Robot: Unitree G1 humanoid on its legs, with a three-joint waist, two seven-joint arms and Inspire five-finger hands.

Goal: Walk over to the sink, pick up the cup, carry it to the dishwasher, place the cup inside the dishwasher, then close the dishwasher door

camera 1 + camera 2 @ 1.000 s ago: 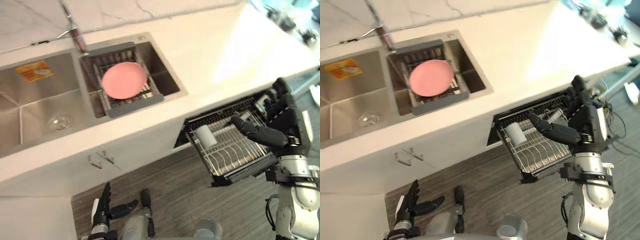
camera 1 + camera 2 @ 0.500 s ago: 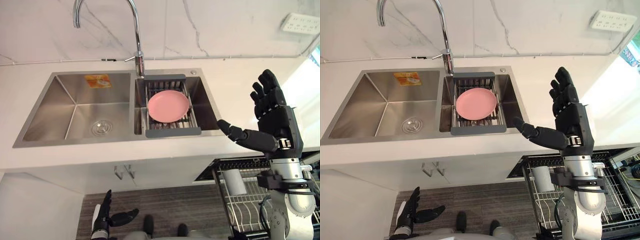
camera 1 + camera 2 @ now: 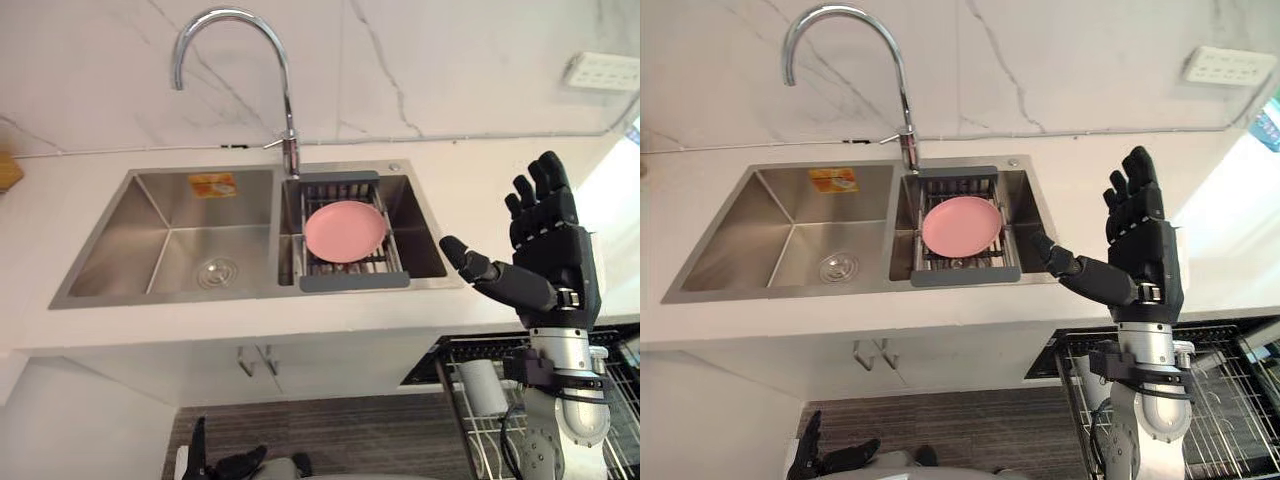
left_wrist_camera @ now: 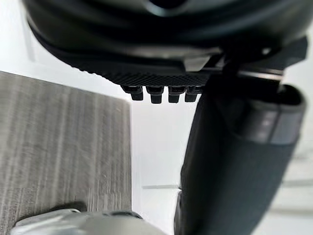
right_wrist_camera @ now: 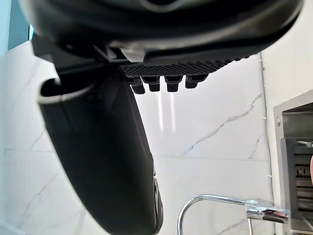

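Right hand point(image 3: 548, 255) is up at the right of the frame, fingers straight, thumb spread wide, nothing in its grasp. The white cup point(image 3: 483, 386) sits in the pulled-out dishwasher rack point(image 3: 468, 345) at lower right, below the counter point(image 3: 470, 175). A pink plate point(image 3: 344, 229) rests on the grey drainer point(image 3: 355, 283) in the right basin of the sink point(image 3: 150, 250). Left hand point(image 3: 200, 460) hangs at the bottom edge, fingers relaxed, empty.

sink point(image 3: 150, 232): brushed steel | faucet point(image 3: 290, 120): polished chrome | plate point(image 3: 345, 228): smooth matt | wall point(image 3: 450, 70): glossy marble
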